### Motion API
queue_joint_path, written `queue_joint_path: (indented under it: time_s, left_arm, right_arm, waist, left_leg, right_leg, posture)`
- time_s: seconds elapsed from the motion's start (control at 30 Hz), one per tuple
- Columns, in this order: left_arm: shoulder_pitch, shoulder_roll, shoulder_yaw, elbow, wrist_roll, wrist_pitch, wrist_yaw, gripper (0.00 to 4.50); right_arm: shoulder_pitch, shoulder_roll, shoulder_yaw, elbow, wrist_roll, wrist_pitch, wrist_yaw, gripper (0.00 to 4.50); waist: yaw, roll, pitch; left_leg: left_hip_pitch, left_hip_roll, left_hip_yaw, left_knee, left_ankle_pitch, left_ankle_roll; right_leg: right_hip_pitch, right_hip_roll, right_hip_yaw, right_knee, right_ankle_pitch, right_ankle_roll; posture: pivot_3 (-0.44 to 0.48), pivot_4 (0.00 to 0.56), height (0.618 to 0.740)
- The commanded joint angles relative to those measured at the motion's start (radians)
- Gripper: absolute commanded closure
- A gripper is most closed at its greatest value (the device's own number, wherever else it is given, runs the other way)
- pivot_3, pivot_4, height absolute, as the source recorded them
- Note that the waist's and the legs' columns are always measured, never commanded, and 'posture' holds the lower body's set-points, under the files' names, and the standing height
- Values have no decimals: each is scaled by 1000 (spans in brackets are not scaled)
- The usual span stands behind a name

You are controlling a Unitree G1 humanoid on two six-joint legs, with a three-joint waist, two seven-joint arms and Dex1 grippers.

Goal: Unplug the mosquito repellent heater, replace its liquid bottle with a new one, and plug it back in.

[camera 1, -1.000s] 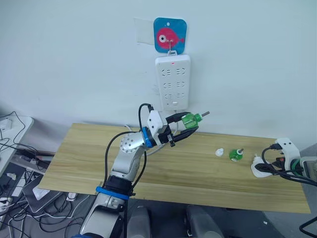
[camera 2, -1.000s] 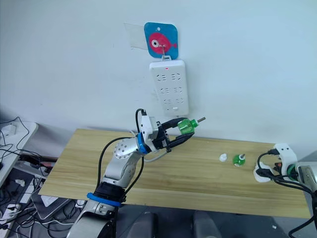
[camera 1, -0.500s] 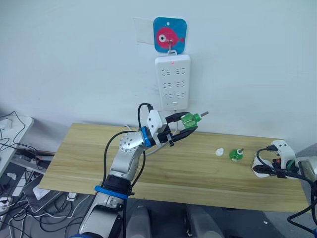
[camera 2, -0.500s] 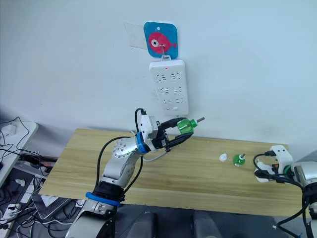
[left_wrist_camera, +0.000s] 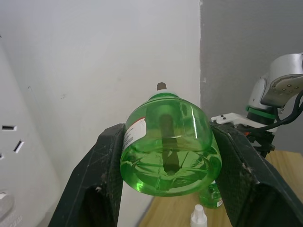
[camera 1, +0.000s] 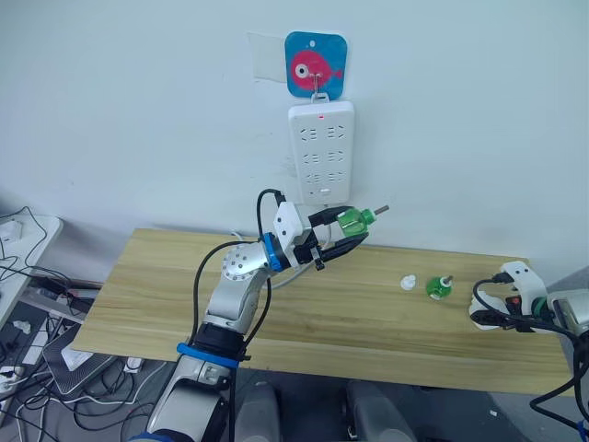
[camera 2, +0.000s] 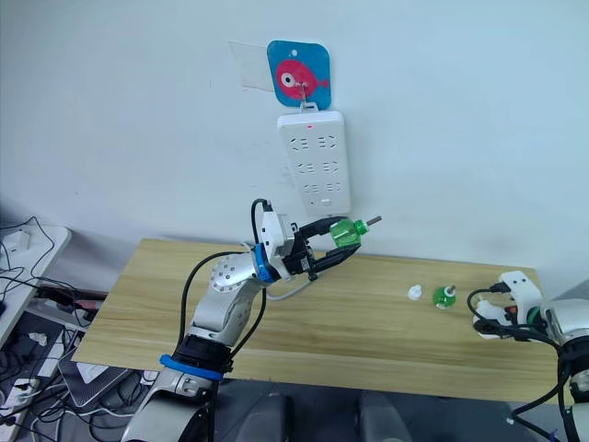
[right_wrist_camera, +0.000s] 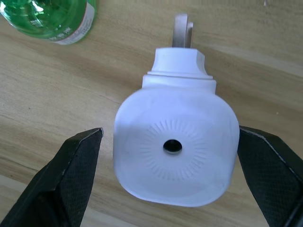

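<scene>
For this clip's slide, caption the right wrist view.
Open right gripper straddling the white mosquito repellent heater on the wooden table.

The wooden table (camera 1: 368, 322) and wall are viewed from above by both head eyes, while close views are given along each wrist's fingers.

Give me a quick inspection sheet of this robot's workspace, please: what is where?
Surface: wooden table, light grain.
Job's things: mosquito repellent heater lying on the table, unplugged; green bottle held in the air; second green bottle and small white cap on the table.
Clutter: nothing seen.
Grippers: left gripper shut on the green bottle; right gripper open, fingers either side of the heater.
Cables: tangle on the floor.
Surroundings: white power strip hung below a fish hook.
</scene>
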Motion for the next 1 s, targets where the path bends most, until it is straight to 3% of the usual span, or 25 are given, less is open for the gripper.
queue_joint_path:
  time_s: [0.03, 0.07, 0.33, 0.5, 0.6, 0.73, 0.93, 1.0]
  left_arm:
    - [-5, -3, -5, -40, -6, -7, 3, 2258]
    - [-2, -3, -7, -44, -7, -4, 2, 2258]
    - [1, 14, -1, -45, -34, 19, -37, 2258]
    - [-6, 74, 0, -58, -94, 82, -153, 2258]
    - [-30, 130, -1, -68, -146, 158, -259, 2258]
    - [-61, 162, -6, -70, -183, 217, -333, 2258]
    - [-92, 158, -15, -57, -185, 255, -385, 2258]
    - [-98, 152, -14, -51, -179, 245, -390, 2258]
  right_arm:
    - [-13, -4, -22, 11, -10, -12, 21, 1260]
    - [-12, -4, -24, 12, -10, -10, 24, 1521]
    - [29, -109, -86, -88, 30, 6, 137, 1531]
    - [107, -226, -233, -312, 259, 280, 324, 1531]
    - [186, -242, -456, -501, 480, 552, 373, 1531]
    - [131, -132, -671, -632, 741, 833, 262, 1531]
    - [110, 21, -694, -720, 1286, 845, -142, 1531]
    - [147, 35, -642, -749, 1501, 739, -339, 1531]
  waist:
    - [-1, -1, 0]
    - [-2, -2, 1]
    - [1, 3, 4]
    - [-2, 6, 6]
    - [-2, 6, 6]
    - [-7, 5, 6]
    - [-7, 4, 7]
    - [-6, 4, 7]
  left_leg:
    - [0, 0, 0, 0, 0, 0]
    - [1, 0, 0, 0, 0, 0]
    - [0, -1, 0, 0, 0, 0]
    - [0, -2, 0, -1, 0, 0]
    - [0, -1, -1, -1, 0, 0]
    - [0, -1, -1, -1, 0, 0]
    - [-3, -1, -1, -1, 0, 0]
    - [-4, -1, -1, -2, 0, 0]
  right_leg:
    - [0, 0, 0, 0, 0, 0]
    - [1, 0, 0, 0, 0, 0]
    - [0, -1, 0, -1, 0, 0]
    - [0, -2, 0, -1, 0, 0]
    - [0, -1, -1, -1, 0, 0]
    - [1, 0, -1, -1, 0, 0]
    - [0, 0, -1, -6, 0, 1]
    - [0, 0, -1, -8, 0, 1]
  posture:
    - [81, 214, 740]
    - [81, 214, 740]
    - [69, 209, 740]
    - [59, 203, 740]
    - [43, 199, 740]
    - [21, 193, 740]
    - [10, 189, 740]
    - [10, 189, 740]
